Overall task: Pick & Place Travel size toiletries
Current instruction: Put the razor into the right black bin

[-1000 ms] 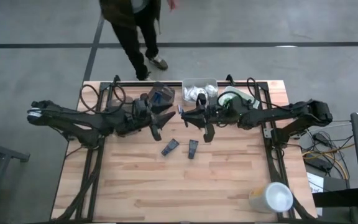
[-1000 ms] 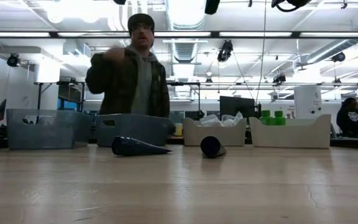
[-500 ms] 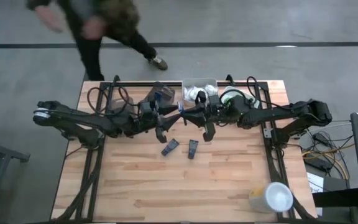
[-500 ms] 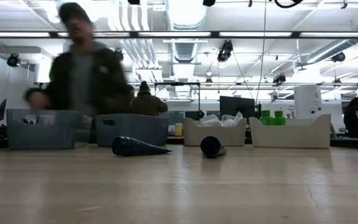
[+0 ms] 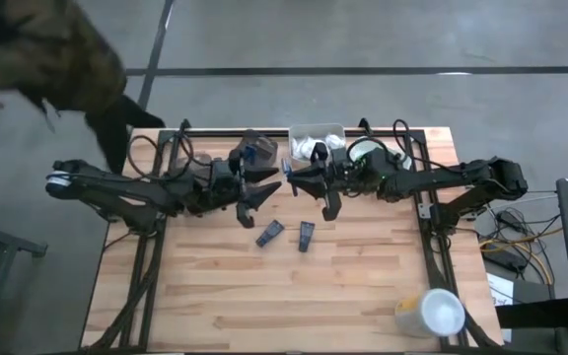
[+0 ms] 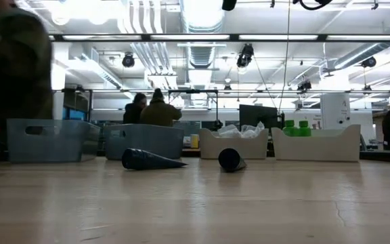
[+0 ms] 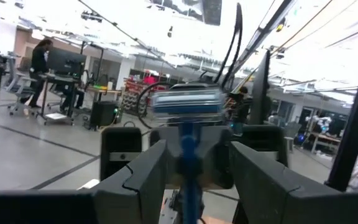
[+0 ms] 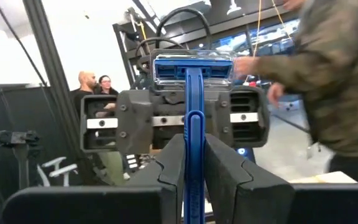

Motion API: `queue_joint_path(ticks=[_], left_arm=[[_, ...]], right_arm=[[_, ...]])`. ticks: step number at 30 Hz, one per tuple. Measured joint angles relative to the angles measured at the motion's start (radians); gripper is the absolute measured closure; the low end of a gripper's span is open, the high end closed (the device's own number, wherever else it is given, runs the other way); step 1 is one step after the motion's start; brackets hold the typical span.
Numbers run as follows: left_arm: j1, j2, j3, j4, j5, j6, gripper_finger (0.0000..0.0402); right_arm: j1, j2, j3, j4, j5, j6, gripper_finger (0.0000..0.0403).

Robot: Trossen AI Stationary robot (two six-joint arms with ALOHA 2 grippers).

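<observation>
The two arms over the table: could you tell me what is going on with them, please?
The right gripper is shut on a blue razor and holds it up in the air toward the left arm. The left gripper faces it with its fingers open, not gripping the razor; this looks like a handover. Two dark tubes lie on the table below them. A person is beyond the table's far left corner.
</observation>
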Motion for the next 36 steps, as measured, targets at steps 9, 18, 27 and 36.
queue_joint_path(ticks=[9, 18, 27, 36], left_arm=[[0.011, 0.003, 0.0, -0.009, 0.023, -0.036, 0.0223], [0.042, 0.07, 0.0, 0.089, 0.039, -0.048, 0.0223], [0.073, 0.074, 0.0, 0.119, 0.089, -0.069, 0.0223], [0.082, 0.091, 0.0, 0.118, 0.091, -0.092, 0.0225]], right_arm=[[-0.01, -0.002, 0.0, 0.005, -0.003, -0.008, 0.037], [-0.009, 0.003, 0.0, 0.005, -0.005, -0.008, 0.0365], [-0.009, 0.024, 0.0, 0.004, -0.008, -0.001, 0.0365], [-0.009, 0.037, 0.0, 0.007, -0.009, -0.005, 0.0365]])
